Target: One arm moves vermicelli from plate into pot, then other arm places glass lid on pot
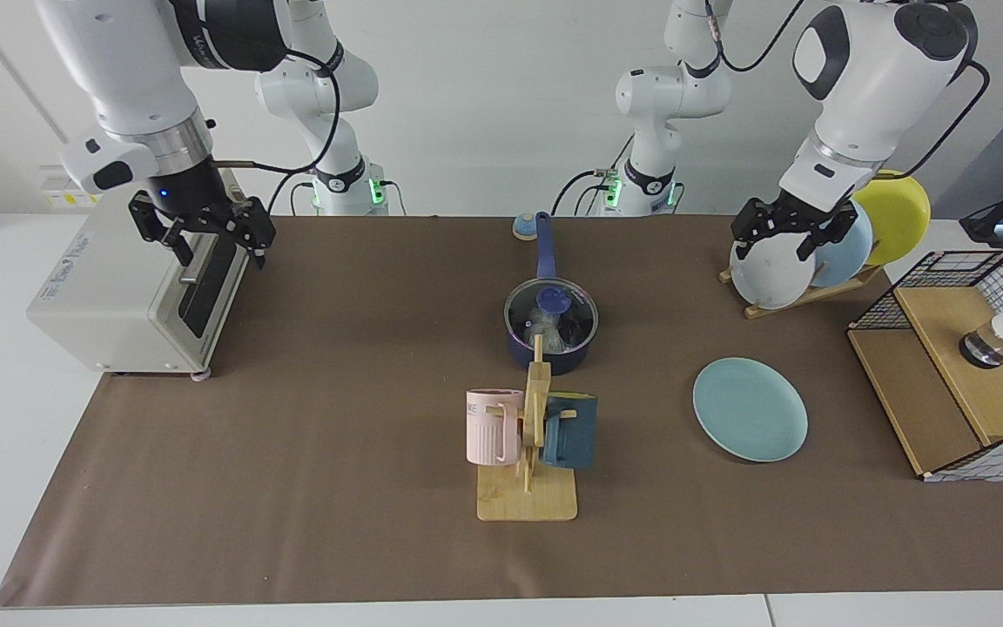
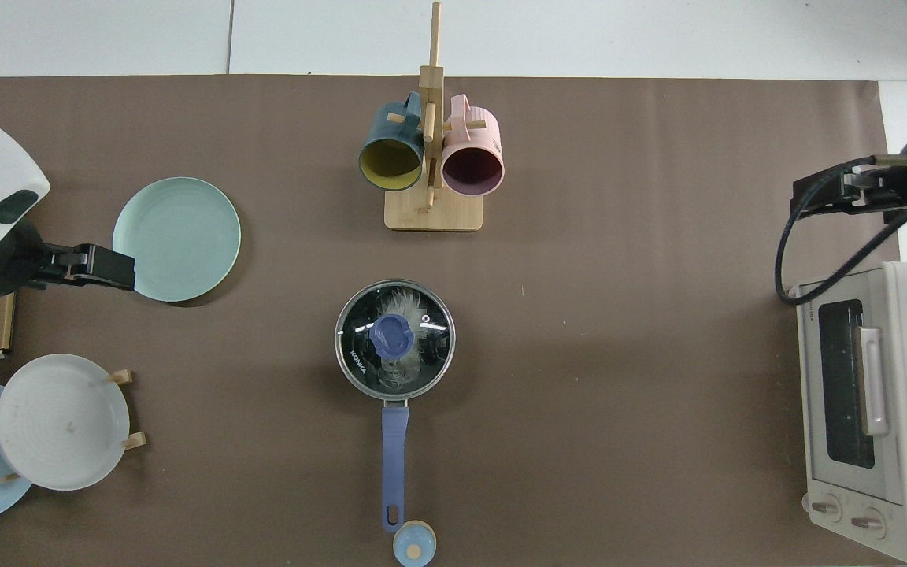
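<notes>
Currently the right gripper (image 1: pixel 205 228) hangs with fingers apart and empty above the mat beside the toaster oven (image 1: pixel 131 266), its arm rising steeply out of view. Across the table, the left gripper (image 1: pixel 782 229) waits, fingers spread, near the rack of three plates (image 1: pixel 767 270). One glass lid (image 2: pixel 394 337) sits on the one pot (image 1: pixel 551 326), the vermicelli (image 2: pixel 406 303) visible beneath it. One teal plate (image 1: pixel 750 408) lies bare nearby, and two mugs (image 1: pixel 493 427) hang on their stand.

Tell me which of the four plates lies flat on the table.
The pale teal-green plate. It lies flat on the brown mat, bare; the white, sky-blue and yellow plates stand on edge in the wooden rack.
</notes>
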You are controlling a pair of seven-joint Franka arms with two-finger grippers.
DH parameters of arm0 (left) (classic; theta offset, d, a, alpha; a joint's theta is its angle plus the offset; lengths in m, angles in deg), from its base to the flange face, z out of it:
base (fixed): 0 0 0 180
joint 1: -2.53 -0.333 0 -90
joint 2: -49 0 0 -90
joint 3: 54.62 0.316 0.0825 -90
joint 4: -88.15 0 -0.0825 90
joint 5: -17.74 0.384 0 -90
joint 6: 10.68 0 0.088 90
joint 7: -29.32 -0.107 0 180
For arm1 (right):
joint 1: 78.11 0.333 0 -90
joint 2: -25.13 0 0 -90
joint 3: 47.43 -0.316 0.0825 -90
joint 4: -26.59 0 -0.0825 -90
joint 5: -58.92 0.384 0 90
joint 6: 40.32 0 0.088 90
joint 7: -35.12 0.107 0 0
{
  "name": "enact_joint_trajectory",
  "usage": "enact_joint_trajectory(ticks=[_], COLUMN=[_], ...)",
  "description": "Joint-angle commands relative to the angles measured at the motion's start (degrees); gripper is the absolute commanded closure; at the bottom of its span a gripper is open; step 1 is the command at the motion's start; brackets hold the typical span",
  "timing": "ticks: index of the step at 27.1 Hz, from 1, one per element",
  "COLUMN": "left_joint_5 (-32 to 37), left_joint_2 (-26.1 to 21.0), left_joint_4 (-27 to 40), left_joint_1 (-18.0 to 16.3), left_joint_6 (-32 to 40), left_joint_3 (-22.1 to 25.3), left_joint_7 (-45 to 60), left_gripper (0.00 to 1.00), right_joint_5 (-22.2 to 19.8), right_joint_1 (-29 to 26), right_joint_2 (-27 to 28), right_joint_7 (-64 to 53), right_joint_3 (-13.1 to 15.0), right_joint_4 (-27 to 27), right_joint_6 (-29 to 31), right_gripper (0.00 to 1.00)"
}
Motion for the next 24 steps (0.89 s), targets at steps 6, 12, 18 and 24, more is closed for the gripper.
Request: enact_joint_trajectory(ticks=[6, 12, 18, 24], left_joint_5=[0.9, 0.8, 0.9, 0.9], left_joint_2=[0.5, 0.5, 0.5, 0.5], left_joint_4=[-0.2, -0.2, -0.2, -0.2], left_joint_1=[0.1, 0.1, 0.1, 0.1], left_joint_6=[0.0, 0.0, 0.0, 0.0], left_joint_3=[0.0, 0.0, 0.0, 0.0], left_joint_7=[0.1, 0.1, 0.1, 0.1], left_gripper=[0.0, 0.0, 0.0, 0.0], right_joint_5=[1.4, 1.4, 1.6, 1.5], right_joint_1=[-4.2, -6.2, -6.1, -5.3], right_joint_2=[-11.5, -13.9, -15.4, -15.6], right_joint_7=[-3.2, -4.5, -3.5, -2.0], right_joint_3=[-0.9, -1.2, -1.2, -1.2], right_joint_4=[-12.6, -15.4, -17.8, -18.1], right_joint_6=[0.2, -0.4, 1.1, 1.2], right_gripper=[0.0, 0.0, 0.0, 0.0])
